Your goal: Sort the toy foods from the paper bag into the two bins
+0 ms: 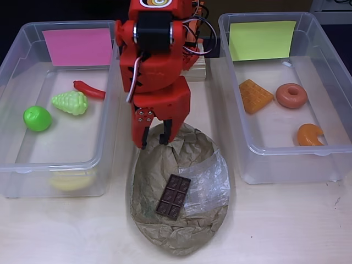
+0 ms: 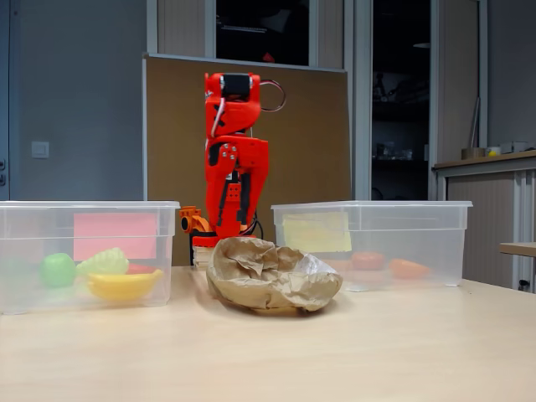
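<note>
Overhead view: chocolate bar (image 1: 173, 196) near-vertical, tilted.

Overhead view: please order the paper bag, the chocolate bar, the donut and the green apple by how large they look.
1. paper bag
2. chocolate bar
3. donut and green apple: these look about alike, so I do not rank them.

Chocolate bar (image 1: 173, 196) on paper bag (image 1: 165, 231)
</note>
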Motion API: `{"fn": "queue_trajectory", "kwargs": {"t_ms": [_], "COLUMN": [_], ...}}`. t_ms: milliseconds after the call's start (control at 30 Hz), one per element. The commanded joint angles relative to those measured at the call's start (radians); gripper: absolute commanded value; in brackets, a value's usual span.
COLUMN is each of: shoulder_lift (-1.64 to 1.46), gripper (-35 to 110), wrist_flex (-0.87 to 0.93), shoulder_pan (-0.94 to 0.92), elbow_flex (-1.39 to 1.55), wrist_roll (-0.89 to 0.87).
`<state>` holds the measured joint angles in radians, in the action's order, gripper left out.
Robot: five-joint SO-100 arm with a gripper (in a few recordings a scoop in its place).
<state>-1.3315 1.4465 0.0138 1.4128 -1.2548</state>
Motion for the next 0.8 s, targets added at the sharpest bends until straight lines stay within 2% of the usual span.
{"fn": "queue_trajectory", "kwargs": {"t_ms": [0,267,400,633,767], "shoulder_lift": [0.037,0.216,0.27,0.342,0.382], "gripper": [16,17,22,46,50], "wrist_flex": [0.026,-0.018,-0.058,-0.103,-0.11], "shoulder_pan": [0.051,0.146,0.173,0.187,0.186], "elbow_flex": [-0.091,-0.272,-0.296,-0.322,-0.344], "wrist_roll": [-0.173,-0.457,-0.48,-0.474,-0.471]}}
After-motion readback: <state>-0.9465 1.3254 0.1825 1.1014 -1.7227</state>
